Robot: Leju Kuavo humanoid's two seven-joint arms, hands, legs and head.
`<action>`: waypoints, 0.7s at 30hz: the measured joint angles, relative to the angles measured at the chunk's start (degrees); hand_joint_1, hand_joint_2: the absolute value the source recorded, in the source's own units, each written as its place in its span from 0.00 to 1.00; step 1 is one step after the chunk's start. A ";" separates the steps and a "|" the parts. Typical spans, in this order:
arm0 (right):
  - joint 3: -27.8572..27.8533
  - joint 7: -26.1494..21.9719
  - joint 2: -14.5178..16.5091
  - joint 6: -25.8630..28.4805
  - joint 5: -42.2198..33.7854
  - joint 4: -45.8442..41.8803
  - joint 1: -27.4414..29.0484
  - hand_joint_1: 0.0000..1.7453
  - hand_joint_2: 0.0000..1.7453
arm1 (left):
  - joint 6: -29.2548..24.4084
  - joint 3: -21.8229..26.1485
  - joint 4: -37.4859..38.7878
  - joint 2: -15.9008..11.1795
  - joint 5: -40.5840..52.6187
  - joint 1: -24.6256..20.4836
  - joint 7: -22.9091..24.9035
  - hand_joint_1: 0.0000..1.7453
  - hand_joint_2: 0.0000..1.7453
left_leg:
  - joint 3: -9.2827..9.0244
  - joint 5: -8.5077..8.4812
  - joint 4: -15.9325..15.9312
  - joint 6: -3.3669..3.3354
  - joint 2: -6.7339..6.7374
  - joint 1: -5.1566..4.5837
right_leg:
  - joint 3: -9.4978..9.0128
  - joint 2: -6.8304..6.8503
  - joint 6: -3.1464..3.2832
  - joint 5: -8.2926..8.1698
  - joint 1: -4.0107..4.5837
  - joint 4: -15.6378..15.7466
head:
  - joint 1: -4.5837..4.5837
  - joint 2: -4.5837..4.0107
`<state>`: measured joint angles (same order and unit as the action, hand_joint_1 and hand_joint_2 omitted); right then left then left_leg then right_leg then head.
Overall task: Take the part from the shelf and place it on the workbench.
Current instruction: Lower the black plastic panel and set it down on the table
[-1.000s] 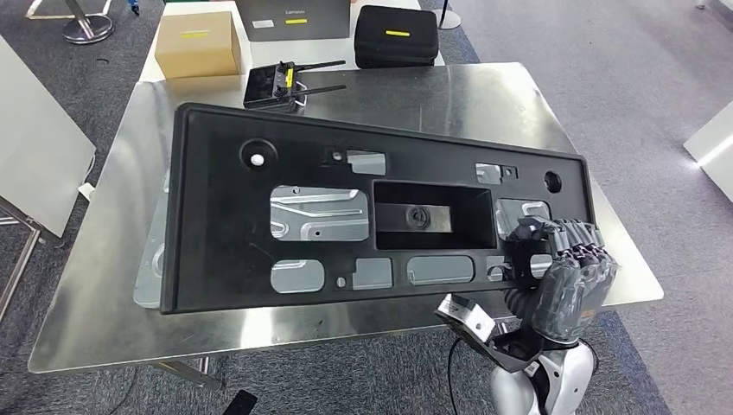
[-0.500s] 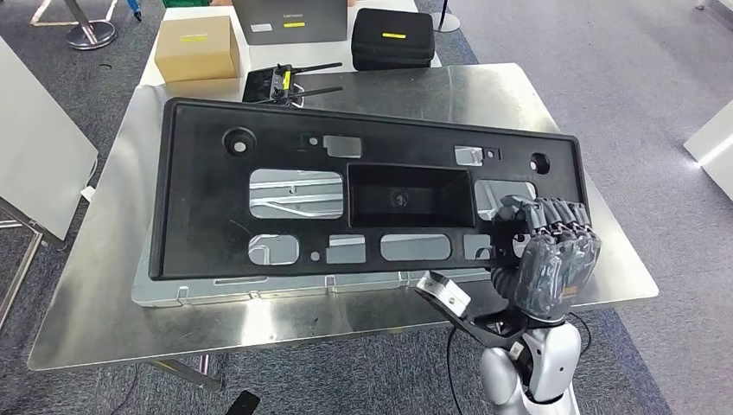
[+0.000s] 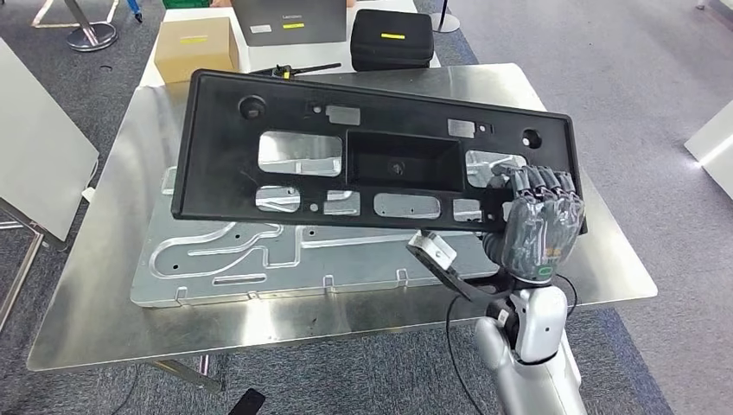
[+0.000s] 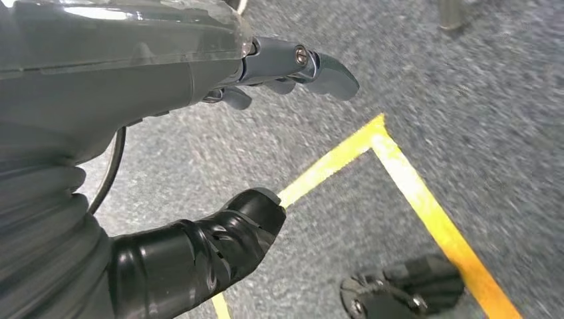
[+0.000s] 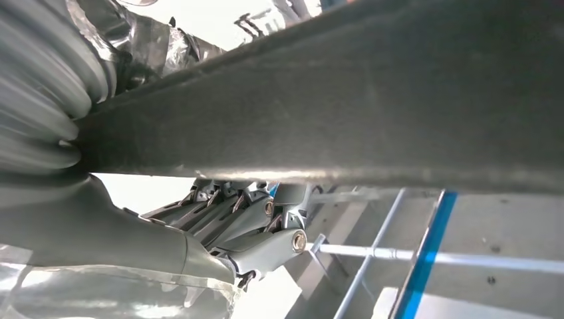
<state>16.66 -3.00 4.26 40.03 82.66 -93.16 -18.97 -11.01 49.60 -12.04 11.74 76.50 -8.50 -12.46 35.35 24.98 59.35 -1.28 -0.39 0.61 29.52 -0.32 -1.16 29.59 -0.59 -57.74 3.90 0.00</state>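
Right hand (image 3: 538, 226) grips the near right edge of the part (image 3: 216, 164), a long black panel with cutouts and a recessed box in the middle; fingers (image 3: 540, 186) wrap over the top face. Right wrist view: panel edge (image 5: 372, 106) runs across close to the camera, dark fingers (image 5: 259, 229) curled beneath it. Part is held above the table (image 3: 104, 294), tilted, its left end free and nothing else supporting it. Under it, flat on the table, lies a silver plate (image 3: 225, 259) with stamped grooves, its near half showing below the panel. Past the table's far edge: cardboard box (image 3: 192, 43), black case (image 3: 391, 36), grey laptop (image 3: 290, 19); a small black device with antennas (image 3: 298, 69) peeks out behind the panel's far edge. White board (image 3: 35, 147) stands on the floor to the left. Left hand (image 4: 219, 166) hangs over grey carpet (image 4: 465, 100) with yellow tape lines (image 4: 406, 179), holding nothing, thumb and fingers apart
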 joint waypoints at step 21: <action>3.87 8.87 -3.49 -7.58 2.24 18.50 -15.83 1.00 1.00 | 2.91 -2.64 0.00 0.33 0.67 -0.86 -0.73 0.00 1.00 | -0.01 -0.05 -0.04 0.01 -0.04 0.00 | 0.04 0.04 -0.01 -0.01 0.00 -0.04 | -0.01 0.00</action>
<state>20.53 5.87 0.77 32.45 84.90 -74.66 -34.81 -8.10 46.96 -12.04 12.08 77.17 -9.36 -13.19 35.34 24.93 59.31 -1.27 -0.43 0.61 29.56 -0.28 -1.17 29.59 -0.59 -57.78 3.89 0.00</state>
